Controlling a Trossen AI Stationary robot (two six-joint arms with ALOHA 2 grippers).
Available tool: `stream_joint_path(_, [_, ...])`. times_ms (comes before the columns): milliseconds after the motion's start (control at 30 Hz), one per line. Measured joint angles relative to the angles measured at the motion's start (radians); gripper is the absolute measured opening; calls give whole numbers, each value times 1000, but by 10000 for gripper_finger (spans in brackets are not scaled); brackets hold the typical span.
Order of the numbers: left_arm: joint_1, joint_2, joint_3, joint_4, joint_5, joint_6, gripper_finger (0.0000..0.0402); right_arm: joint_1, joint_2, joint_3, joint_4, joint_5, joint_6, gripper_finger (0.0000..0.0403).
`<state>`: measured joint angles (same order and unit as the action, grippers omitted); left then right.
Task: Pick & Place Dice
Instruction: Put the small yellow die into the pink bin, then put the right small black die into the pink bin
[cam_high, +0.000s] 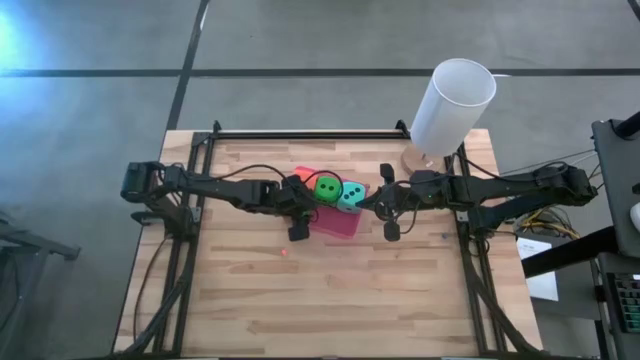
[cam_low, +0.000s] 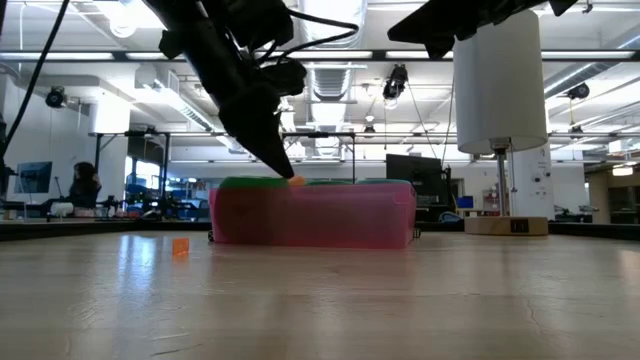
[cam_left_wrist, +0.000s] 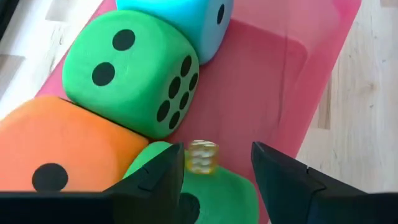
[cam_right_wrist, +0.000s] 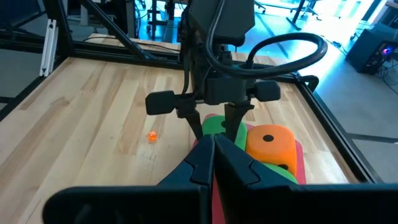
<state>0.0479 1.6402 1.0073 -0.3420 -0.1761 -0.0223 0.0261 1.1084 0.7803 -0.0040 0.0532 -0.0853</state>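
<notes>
Four soft dice sit packed together in the pink bin (cam_left_wrist: 280, 81): a teal one (cam_left_wrist: 180, 18), a green one (cam_left_wrist: 134, 74), an orange one (cam_left_wrist: 56, 155) and a second green one (cam_left_wrist: 230, 193). My left gripper (cam_left_wrist: 217, 155) slants down over the second green die, fingers open. A tiny yellow die (cam_left_wrist: 202, 155) lies on that green die, right beside one fingertip. My right gripper (cam_right_wrist: 214, 146) is shut and hangs in the air just off the bin's right end (cam_high: 350, 225), holding nothing. My left gripper has the tiny yellow die (cam_left_wrist: 202, 155) right beside the inner side of one finger (cam_left_wrist: 168, 168), with the other finger well apart from it. Whether that finger touches the die, I cannot tell. The fingers slant down from the table's left side.
A tall white cylinder (cam_high: 452, 105) stands on a round wooden base at the table's far right. A tiny orange die (cam_right_wrist: 152, 136) lies on the bare wood nearer the table's front than the bin. The black frame rails (cam_high: 300, 133) run along the table's far and side edges.
</notes>
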Motion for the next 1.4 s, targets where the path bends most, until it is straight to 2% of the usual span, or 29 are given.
stream_joint_path(400, [0, -1, 13, 20, 0, 72, 228, 0, 0, 0, 0, 0, 0, 8])
stream_joint_path(567, [-1, -23, 51, -10, 0, 56, 225, 0, -2, 0, -11, 0, 0, 8])
stream_joint_path(733, [-19, -95, 48, -15, 9, 72, 170, 0, -11, 0, -44, 0, -3, 8])
stream_joint_path(900, [-35, -186, -8, -27, 10, 51, 95, 0, -33, 0, -59, 0, 0, 8])
stream_joint_path(1033, [-65, -257, -71, -18, 9, 28, 53, 0, -44, 0, -112, 0, -2, 8])
stream_joint_path(1233, [-114, -349, -151, 48, 8, 54, 16, 0, -45, 0, -116, 0, 27, 8])
stream_joint_path(1400, [-126, -407, -199, 86, 3, 111, 3, 0, -46, 1, -67, 0, 17, 8])
